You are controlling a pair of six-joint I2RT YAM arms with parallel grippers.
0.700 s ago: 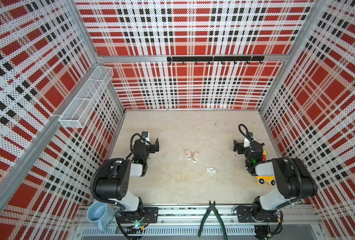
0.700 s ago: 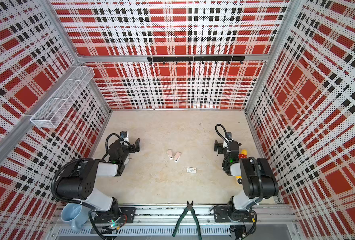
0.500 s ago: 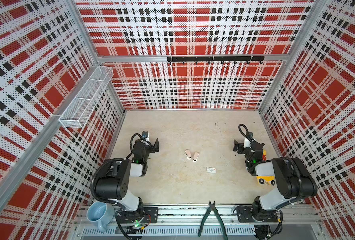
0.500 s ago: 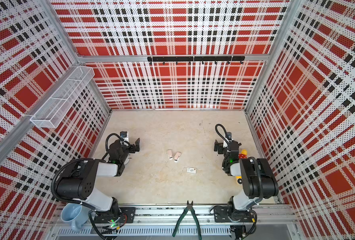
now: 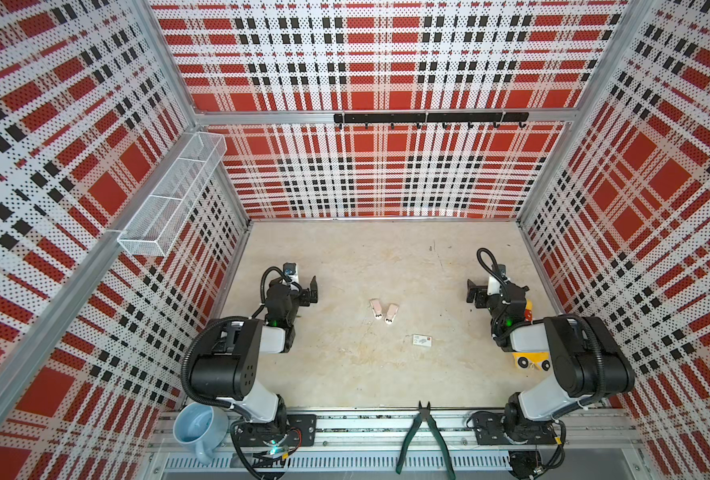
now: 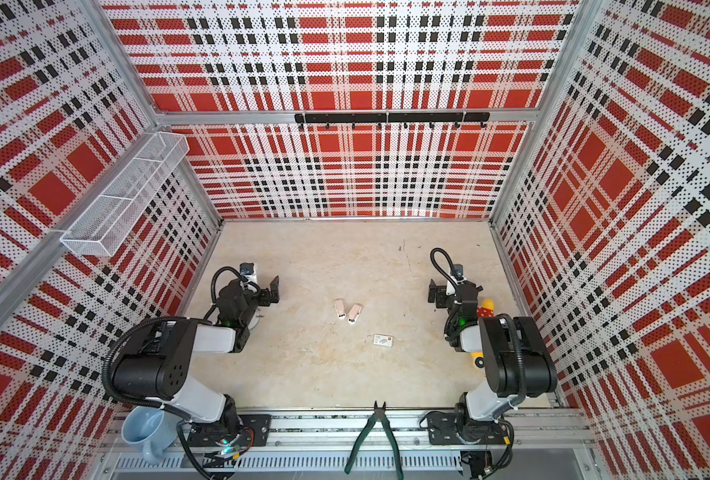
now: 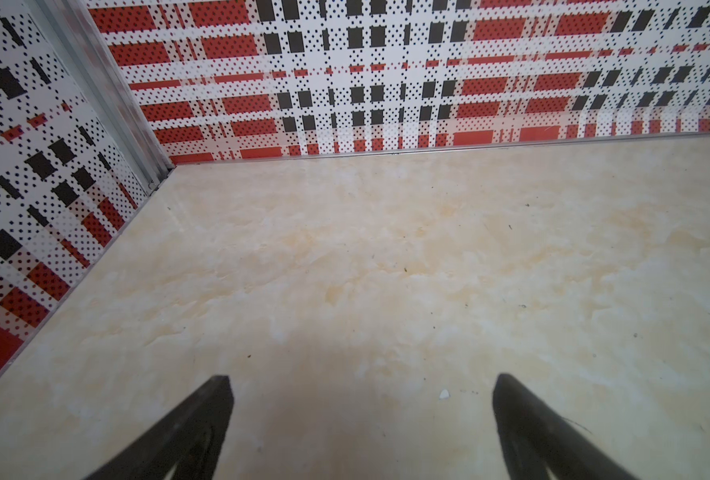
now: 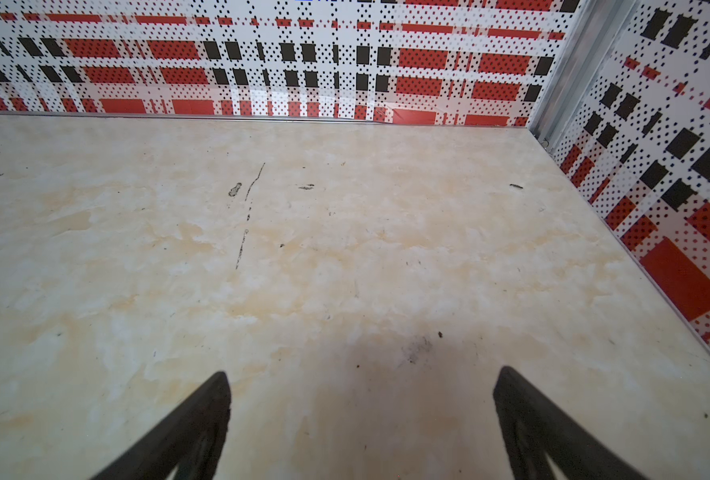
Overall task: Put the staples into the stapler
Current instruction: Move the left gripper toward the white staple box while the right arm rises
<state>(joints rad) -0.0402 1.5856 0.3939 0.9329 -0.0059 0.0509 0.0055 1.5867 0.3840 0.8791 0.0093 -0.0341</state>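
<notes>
Two pinkish-white staplers lie side by side in a V near the middle of the beige table in both top views. A small white sleeve with a red mark point(image 5: 422, 340) point(image 6: 382, 340) lies to their front right; a grey patch shows on it, too small to tell whether it is the staples. My left gripper point(image 5: 313, 291) point(image 6: 275, 289) point(image 7: 361, 386) hovers open and empty left of the staplers. At the right, my right gripper point(image 5: 473, 294) point(image 6: 435, 293) point(image 8: 361, 382) is open and empty too. Both wrist views show only bare table.
Green-handled pliers point(image 5: 426, 440) and a blue mug point(image 5: 199, 428) lie on the front rail. A yellow toy point(image 5: 529, 359) sits under the right arm by the right wall. A wire basket point(image 5: 174, 195) hangs on the left wall, a hook rail point(image 5: 428, 118) on the back wall.
</notes>
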